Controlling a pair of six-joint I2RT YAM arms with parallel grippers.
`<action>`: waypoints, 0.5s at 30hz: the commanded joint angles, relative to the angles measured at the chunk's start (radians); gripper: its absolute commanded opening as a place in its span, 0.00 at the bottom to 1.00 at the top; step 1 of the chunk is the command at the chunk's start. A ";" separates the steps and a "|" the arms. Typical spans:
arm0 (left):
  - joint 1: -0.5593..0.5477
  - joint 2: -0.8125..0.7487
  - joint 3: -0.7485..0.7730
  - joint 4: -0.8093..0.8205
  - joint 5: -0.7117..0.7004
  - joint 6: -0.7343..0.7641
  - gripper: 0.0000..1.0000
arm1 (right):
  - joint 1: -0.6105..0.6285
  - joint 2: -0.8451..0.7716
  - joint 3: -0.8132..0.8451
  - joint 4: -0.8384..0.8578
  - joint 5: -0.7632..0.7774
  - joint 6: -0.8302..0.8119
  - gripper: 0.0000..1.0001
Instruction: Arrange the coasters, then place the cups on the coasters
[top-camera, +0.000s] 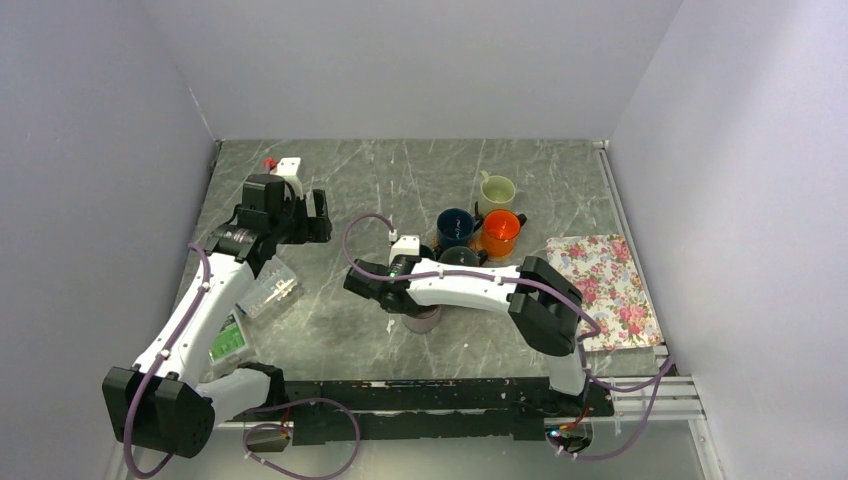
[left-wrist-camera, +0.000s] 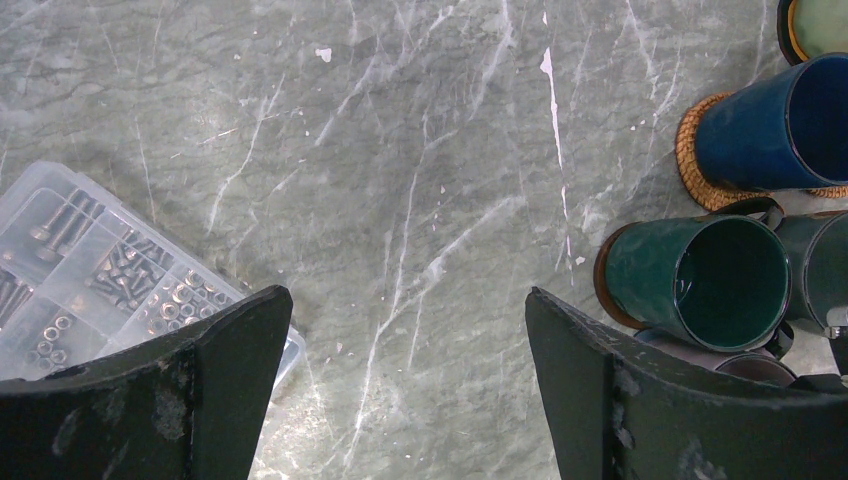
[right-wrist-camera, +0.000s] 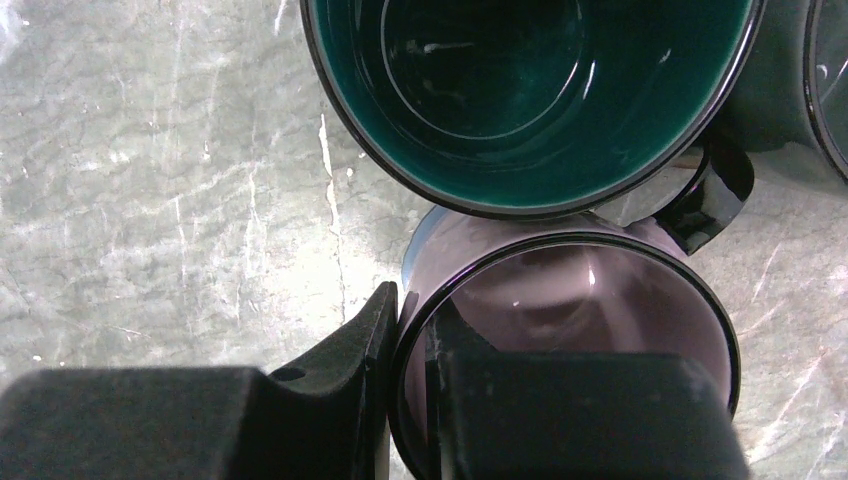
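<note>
My right gripper (right-wrist-camera: 413, 315) is shut on the rim of the mauve-grey cup (right-wrist-camera: 580, 320), one finger outside the wall and one inside. A sliver of blue-grey coaster (right-wrist-camera: 421, 250) shows under that cup. Just beyond stands a dark green cup (right-wrist-camera: 530, 90). From above, the mauve-grey cup (top-camera: 422, 318) is near the table's middle front, under my right gripper (top-camera: 400, 292). Behind it are the dark green (top-camera: 458, 257), dark blue (top-camera: 455, 227), orange (top-camera: 500, 233) and cream (top-camera: 497, 190) cups. My left gripper (left-wrist-camera: 405, 292) hangs open over bare table. The dark blue cup (left-wrist-camera: 770, 125) sits on a tan woven coaster (left-wrist-camera: 693, 150).
A clear plastic box (top-camera: 268, 290) of screws lies by the left arm, and it also shows at the left wrist view's lower left as the plastic box (left-wrist-camera: 90, 270). A floral tray (top-camera: 605, 290) lies at the right. Grey walls close in the table on three sides.
</note>
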 joint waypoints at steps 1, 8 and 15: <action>0.002 -0.029 -0.003 0.037 0.008 -0.009 0.93 | -0.005 -0.069 -0.003 -0.008 0.035 0.024 0.00; 0.002 -0.031 -0.003 0.038 0.010 -0.009 0.93 | -0.005 -0.067 -0.008 -0.007 0.038 0.030 0.00; 0.001 -0.033 -0.003 0.037 0.011 -0.009 0.93 | -0.006 -0.065 -0.015 0.009 0.030 0.032 0.00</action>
